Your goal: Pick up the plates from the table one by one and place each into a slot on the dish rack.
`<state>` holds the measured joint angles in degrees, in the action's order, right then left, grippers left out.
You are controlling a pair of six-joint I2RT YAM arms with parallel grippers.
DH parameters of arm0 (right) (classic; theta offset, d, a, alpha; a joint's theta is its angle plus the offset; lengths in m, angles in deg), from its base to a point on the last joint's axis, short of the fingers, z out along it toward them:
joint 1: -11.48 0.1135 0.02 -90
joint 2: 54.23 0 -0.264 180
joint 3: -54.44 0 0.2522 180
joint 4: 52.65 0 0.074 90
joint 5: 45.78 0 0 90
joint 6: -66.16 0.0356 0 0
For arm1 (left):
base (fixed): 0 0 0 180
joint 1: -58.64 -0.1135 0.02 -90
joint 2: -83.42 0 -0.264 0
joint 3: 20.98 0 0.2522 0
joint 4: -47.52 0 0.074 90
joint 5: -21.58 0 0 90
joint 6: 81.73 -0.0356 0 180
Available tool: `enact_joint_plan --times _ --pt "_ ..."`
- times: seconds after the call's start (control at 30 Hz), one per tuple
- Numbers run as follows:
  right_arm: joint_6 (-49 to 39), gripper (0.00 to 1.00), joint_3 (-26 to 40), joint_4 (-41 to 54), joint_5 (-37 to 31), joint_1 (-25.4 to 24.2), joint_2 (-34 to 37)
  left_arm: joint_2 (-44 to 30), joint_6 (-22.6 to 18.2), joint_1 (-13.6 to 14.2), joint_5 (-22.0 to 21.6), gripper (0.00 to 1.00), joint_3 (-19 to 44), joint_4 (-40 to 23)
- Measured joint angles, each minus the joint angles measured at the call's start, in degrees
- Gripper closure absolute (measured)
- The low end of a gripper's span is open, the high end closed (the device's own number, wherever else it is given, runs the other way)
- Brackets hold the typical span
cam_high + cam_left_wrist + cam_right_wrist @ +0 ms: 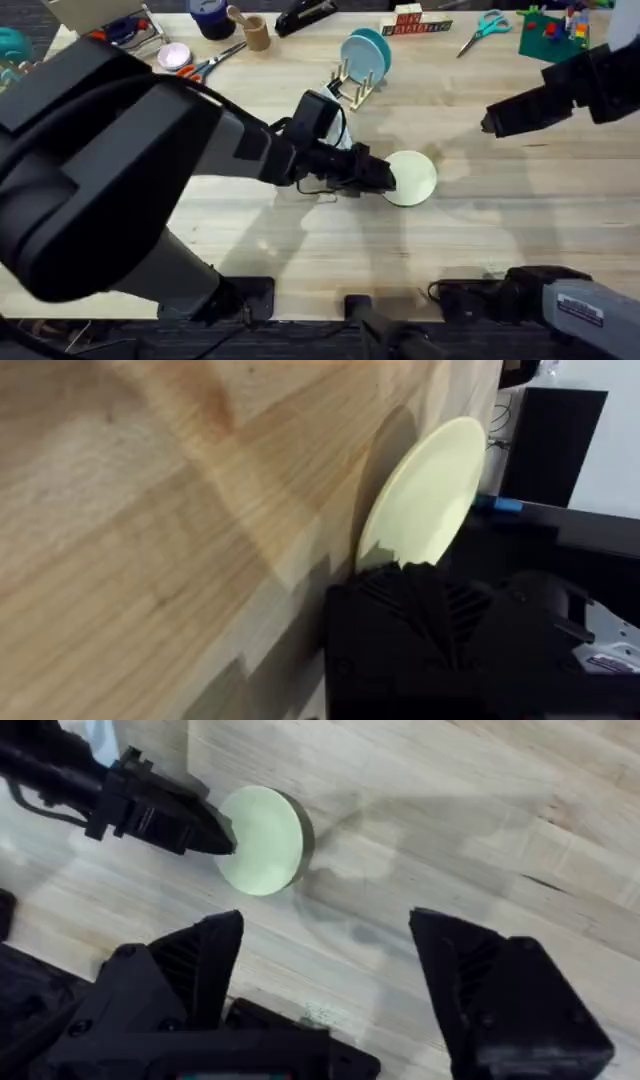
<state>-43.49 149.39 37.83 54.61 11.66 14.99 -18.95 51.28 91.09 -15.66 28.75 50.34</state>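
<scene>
The pale cream-yellow plate (413,178) is near the middle of the table (520,220), raised on one side and casting a shadow. My left gripper (386,178) reaches in from the left and is shut on its near rim; the plate (425,490) stands up from the black fingers (400,610). From the right wrist view the plate (265,840) is held at its edge by the left gripper (218,835). My right gripper (325,980) hangs open and empty to the right (490,122). The light blue plate (358,58) stands in the dish rack (352,92).
A darker teal plate (380,45) stands behind the blue one in the rack. Along the far edge lie a pink dish (173,55), orange scissors (205,65), a wooden cup (257,32), a stapler (305,12), blocks (410,22), teal scissors (485,25) and a green baseplate (555,35).
</scene>
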Motion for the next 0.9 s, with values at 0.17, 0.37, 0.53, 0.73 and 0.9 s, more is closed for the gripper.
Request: enact_joint_plan --times 0.17,0.37,0.53,0.73,0.9 --pt "0.42 0.006 -1.26 -0.38 1.66 -1.19 0.01 0.00 0.16 0.00 -0.10 0.959 0.00 0.11" --pt "0.64 0.006 -5.72 -1.84 7.30 -7.10 -0.01 0.00 0.38 0.00 -0.21 0.959 0.00 0.17" --pt "0.58 0.006 -9.84 -4.79 13.92 -13.42 -0.01 0.00 0.92 0.11 -0.51 0.959 0.00 0.71" --pt "0.52 0.006 -17.80 -9.45 20.11 -17.57 0.00 0.00 1.44 0.11 -0.98 0.959 0.00 0.87" --pt "0.42 0.006 -25.37 -14.21 24.41 -18.23 -0.01 0.00 1.63 0.11 -1.10 0.959 0.00 0.92"
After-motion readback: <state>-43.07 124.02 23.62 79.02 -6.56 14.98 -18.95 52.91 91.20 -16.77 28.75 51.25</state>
